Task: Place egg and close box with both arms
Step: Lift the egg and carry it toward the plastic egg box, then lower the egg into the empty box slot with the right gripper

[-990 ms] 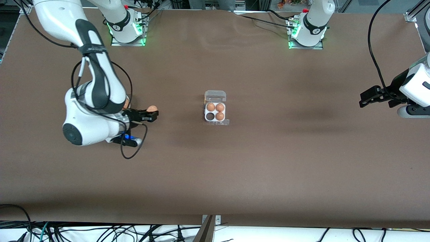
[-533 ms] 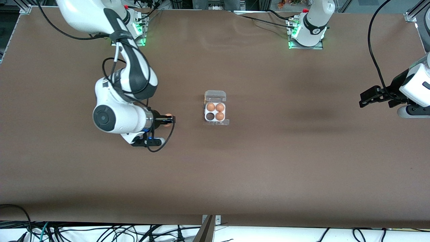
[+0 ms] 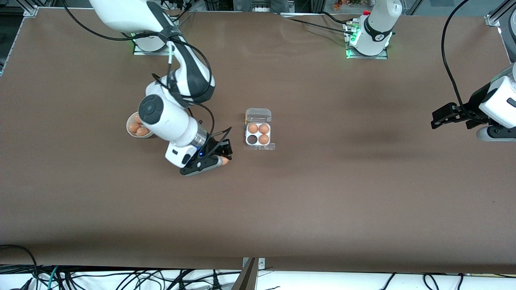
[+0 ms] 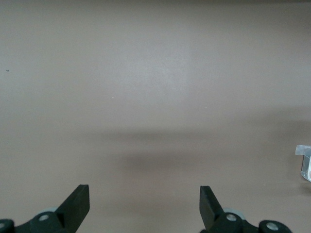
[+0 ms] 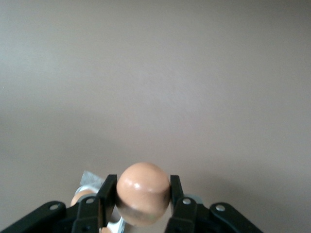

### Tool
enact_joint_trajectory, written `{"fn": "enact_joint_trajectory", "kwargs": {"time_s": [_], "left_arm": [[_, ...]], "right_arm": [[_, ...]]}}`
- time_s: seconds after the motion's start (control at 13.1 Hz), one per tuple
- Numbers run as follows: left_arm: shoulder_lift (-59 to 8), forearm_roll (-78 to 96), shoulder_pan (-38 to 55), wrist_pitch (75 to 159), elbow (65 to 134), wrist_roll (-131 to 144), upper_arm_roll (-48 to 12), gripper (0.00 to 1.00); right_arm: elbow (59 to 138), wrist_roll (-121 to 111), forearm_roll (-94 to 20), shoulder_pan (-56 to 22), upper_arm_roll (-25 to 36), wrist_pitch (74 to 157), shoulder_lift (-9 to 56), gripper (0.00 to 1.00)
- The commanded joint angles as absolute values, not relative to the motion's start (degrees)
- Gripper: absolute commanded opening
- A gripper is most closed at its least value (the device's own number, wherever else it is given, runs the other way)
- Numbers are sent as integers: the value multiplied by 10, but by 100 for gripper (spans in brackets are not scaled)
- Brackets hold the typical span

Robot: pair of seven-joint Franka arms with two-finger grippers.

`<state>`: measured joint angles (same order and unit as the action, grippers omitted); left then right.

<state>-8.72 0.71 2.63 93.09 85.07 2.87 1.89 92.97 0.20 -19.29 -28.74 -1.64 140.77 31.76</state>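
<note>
My right gripper (image 3: 223, 157) is shut on a tan-orange egg (image 3: 225, 160) over the table between the white bowl and the box. In the right wrist view the egg (image 5: 143, 190) sits squeezed between both black fingers (image 5: 107, 196). The box (image 3: 258, 135) is a clear carton with its lid (image 3: 258, 114) lying open. Three eggs (image 3: 258, 129) fill its cells and one cell (image 3: 252, 139) is empty. My left gripper (image 3: 437, 119) waits open at the left arm's end of the table, with nothing between its fingers (image 4: 77, 205).
A round white bowl (image 3: 130, 131) holding more eggs stands toward the right arm's end, partly under the right arm's wrist. A corner of the box (image 4: 305, 161) shows at the edge of the left wrist view.
The right arm has swung from beside the bowl toward the box, carrying the egg, and the bowl now shows. The left arm has not moved.
</note>
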Motion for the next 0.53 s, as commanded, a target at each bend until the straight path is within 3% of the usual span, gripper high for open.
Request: {"fn": "enact_joint_trajectory", "kwargs": {"time_s": [0.0, 0.46], "left_arm": [[-93, 20, 23, 925, 834, 16, 18, 100], [-93, 18, 23, 924, 833, 17, 18, 100]], "right_arm": [[1038, -57, -191, -292, -36, 1509, 264, 20], [1097, -263, -199, -314, -42, 1579, 246, 21]]}}
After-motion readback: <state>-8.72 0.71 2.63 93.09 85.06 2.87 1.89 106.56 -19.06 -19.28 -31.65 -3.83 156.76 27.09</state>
